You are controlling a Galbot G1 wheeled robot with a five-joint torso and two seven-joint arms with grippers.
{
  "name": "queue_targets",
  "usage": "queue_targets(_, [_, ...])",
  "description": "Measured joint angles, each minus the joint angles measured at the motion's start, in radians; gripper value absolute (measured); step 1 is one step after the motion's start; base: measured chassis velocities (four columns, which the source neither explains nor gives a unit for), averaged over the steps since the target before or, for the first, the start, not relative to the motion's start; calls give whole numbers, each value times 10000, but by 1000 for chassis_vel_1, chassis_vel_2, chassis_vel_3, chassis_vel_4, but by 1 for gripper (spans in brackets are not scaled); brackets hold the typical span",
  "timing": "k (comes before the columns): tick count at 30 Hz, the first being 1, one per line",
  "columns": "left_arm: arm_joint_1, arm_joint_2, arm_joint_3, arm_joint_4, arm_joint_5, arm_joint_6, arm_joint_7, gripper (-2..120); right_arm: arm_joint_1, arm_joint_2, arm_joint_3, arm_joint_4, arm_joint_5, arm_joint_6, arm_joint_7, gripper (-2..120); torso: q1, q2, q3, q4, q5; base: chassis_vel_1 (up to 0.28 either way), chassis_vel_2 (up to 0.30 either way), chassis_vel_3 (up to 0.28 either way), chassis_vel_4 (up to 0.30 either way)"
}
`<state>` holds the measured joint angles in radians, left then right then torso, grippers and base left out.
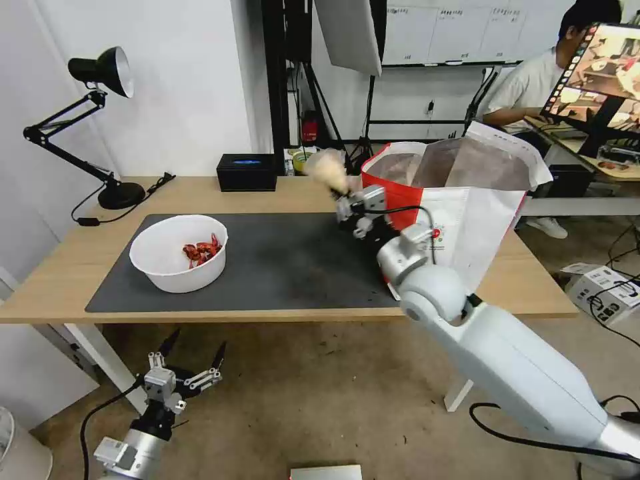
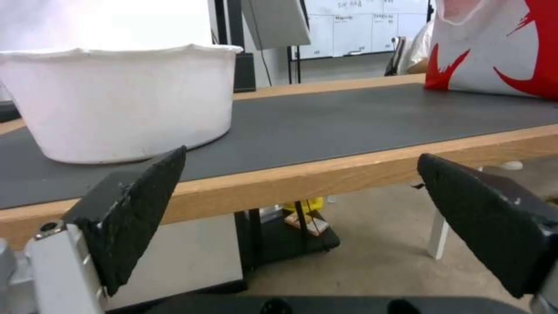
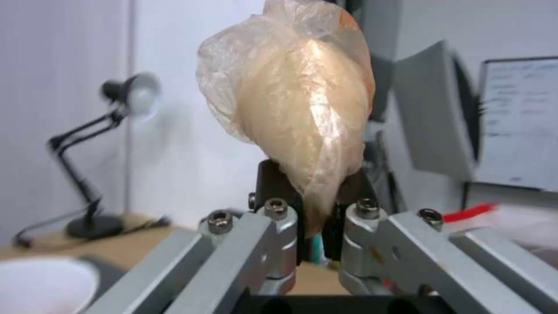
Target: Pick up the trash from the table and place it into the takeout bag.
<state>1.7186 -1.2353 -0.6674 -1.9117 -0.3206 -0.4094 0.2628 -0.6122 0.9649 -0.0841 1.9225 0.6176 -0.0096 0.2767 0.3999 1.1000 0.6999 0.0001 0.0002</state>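
My right gripper (image 1: 339,192) is shut on the plastic-wrapped yellowish bun (image 1: 327,170), held up in the air just left of the takeout bag (image 1: 467,207), above the mat's right part. The wrist view shows the bun (image 3: 299,109) pinched between the fingers (image 3: 273,183). The bag stands open at the table's right end, white and red with a foil lining. A white round bowl (image 1: 179,253) holding red shells (image 1: 202,250) sits on the dark grey mat (image 1: 300,267) at the left. My left gripper (image 1: 193,350) hangs open below the table's front edge, under the bowl (image 2: 122,100).
A black desk lamp (image 1: 100,127) stands at the table's back left corner, with a black tissue box (image 1: 247,172) at the back edge. The table's front edge (image 2: 348,170) runs just above my left fingers (image 2: 139,209). A person sits at a monitor behind the bag.
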Motion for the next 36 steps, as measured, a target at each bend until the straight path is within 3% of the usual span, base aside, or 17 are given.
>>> queue_targets(10, [69, -59, 53, -42, 109, 0, -3, 100, -422, -663, 1487, 356, 322, -444, 827, 4, 0, 0, 0, -2, -1, 0, 0, 0, 0])
queue_targets(18, [89, -76, 67, -76, 121, 0, -3, 100, -414, -874, 1742, 237, 927, -1039, 1321, 4, 0, 0, 1, 0, 0, 0, 0, 0, 0])
queue_targets(25, [98, -71, 78, -28, 106, 3, -4, 100, -375, -1101, 1824, 308, 1401, -2270, 1426, 29, 0, -1, 1, -1, -2, 0, 0, 0, 0])
queue_targets(27, [96, -67, 118, -51, 28, 32, -22, 100, -345, -1124, 1826, 318, 1403, -2333, 1442, 32, 0, 0, 1, -1, -3, 0, 0, 0, 0])
queue_targets(30, [23, -54, 202, -115, -139, 164, -133, 100, -307, -1157, 1826, 312, 1402, -2436, 1504, 49, 0, 0, 1, -1, -2, 0, 0, 0, 0])
queue_targets(34, [-14, -49, 206, -65, -143, 168, -138, 100, -275, -1164, 1825, 265, 1424, -2475, 1527, 58, 0, -1, 1, -1, -1, 0, 0, 0, 0])
queue_targets(36, [-17, -38, 206, 6, -141, 166, -137, 100, -194, -1169, 1812, 216, 1503, -2514, 1532, 69, 0, 0, 1, -1, -2, 0, 0, 0, 0])
